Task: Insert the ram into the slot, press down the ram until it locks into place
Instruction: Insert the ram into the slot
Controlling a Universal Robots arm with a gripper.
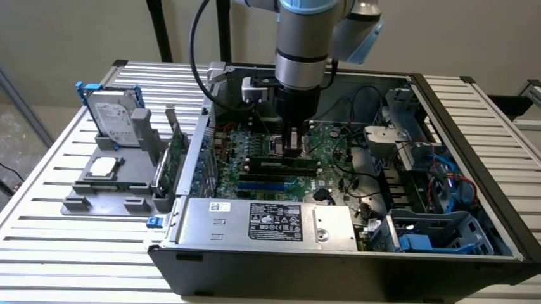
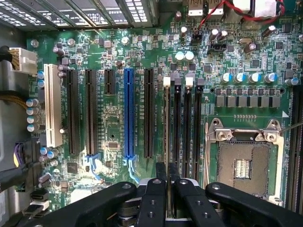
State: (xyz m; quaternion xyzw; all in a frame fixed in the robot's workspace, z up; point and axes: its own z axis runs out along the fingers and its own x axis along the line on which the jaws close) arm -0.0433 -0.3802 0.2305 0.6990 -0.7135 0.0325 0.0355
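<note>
My gripper [image 2: 167, 171] hangs low over the motherboard [image 2: 113, 127] inside the open case, and the exterior view places it [image 1: 293, 144] just above the memory sockets [image 1: 279, 168]. Its two black fingers [image 2: 161, 172] stand close together on either side of a thin strip seen edge-on, the ram [image 2: 166, 123]. The ram lies along the outermost black slot [image 2: 166, 81], the one with a white latch at its far end. Parallel sockets [image 2: 187, 123] beside it hold nothing. How deep the ram sits in the slot cannot be made out.
A blue slot [image 2: 128, 113] and black expansion slots lie on one side, the silver CPU socket [image 2: 244, 161] on the other. Red cables [image 2: 246, 16] cross the far edge. The power supply [image 1: 270, 221], drive cages [image 1: 431, 234] and case walls hem the arm in. A hard drive [image 1: 114, 117] stands outside.
</note>
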